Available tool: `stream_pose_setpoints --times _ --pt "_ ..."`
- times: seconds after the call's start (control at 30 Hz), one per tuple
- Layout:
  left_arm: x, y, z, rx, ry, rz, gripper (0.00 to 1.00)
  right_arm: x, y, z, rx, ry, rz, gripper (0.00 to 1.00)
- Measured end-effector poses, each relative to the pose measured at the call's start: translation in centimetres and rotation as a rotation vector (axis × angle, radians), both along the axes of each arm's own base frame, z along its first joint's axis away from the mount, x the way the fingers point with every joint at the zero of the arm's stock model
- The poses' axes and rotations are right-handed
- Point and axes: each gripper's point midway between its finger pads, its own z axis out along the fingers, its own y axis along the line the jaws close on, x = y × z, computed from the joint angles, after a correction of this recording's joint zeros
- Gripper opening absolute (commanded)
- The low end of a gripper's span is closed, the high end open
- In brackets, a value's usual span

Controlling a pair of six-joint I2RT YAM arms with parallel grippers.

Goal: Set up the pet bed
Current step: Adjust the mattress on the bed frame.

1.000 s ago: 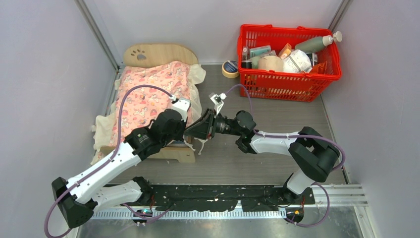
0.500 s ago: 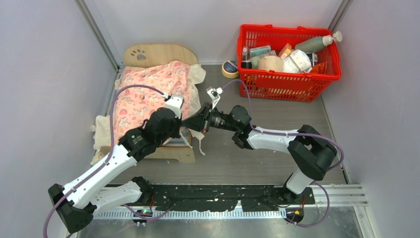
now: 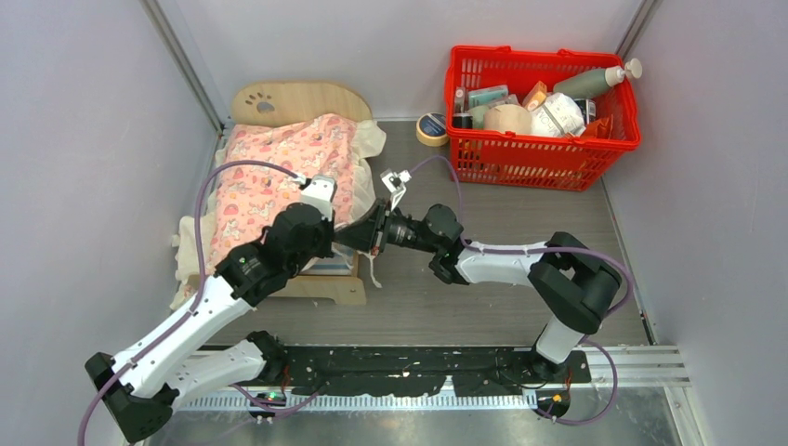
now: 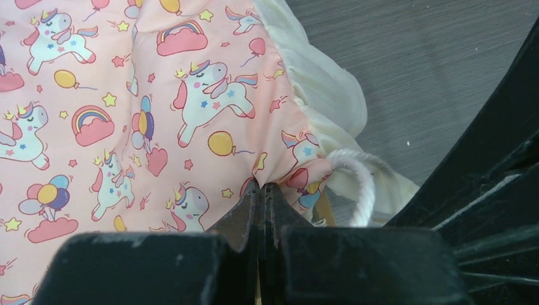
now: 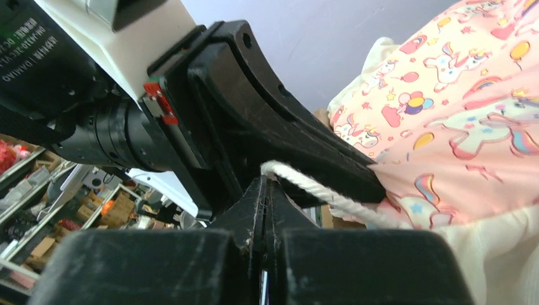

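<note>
Your right gripper (image 5: 265,185) just clamped a white cord (image 5: 318,190); left gripper (image 4: 260,189) pinches pink unicorn blanket (image 4: 127,95) (covering arched plywood pet bed (image 3: 307,98))

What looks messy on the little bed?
The pink unicorn blanket lies crooked on the light plywood bed; its cream frill spills over the left side. The left claw pinches its corner, the right claw a white cord.
</note>
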Motion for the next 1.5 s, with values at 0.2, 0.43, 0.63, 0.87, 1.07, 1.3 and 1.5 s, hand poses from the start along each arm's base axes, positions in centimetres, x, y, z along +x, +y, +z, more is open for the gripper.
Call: stream_pose_setpoints --times 0.2,0.43,0.63,0.87,1.07,1.3,1.5 --pt "-0.3 0.3 -0.7 0.012 0.008 0.0 0.0 -1.7 0.4 -2.8 -0.029 0.063 0.018 0.05" --pt "-0.5 0.8 -1.2 0.031 0.02 0.008 0.0 -1.9 1.0 -3.2 -0.024 0.088 0.017 0.05" --pt "-0.7 0.7 -1.2 0.037 0.017 -0.018 0.0 -2.1 0.7 -5.0 -0.099 0.094 -0.014 0.05" --pt "-0.9 0.6 -1.4 0.069 0.013 -0.07 0.0 -3.7 -1.6 -8.7 -0.234 0.153 -0.024 0.05" --pt "-1.1 0.6 -1.5 0.095 0.01 -0.104 0.0 -3.8 -1.6 -7.1 -0.222 0.138 -0.018 0.05" --pt "-1.3 0.5 -1.1 0.084 -0.001 -0.122 0.0 -3.3 -1.1 -7.6 -0.294 0.144 -0.021 0.05" --pt "-1.6 0.2 -1.5 0.08 0.012 -0.141 0.0 -3.8 -1.6 -9.2 -0.37 0.164 -0.02 0.22"
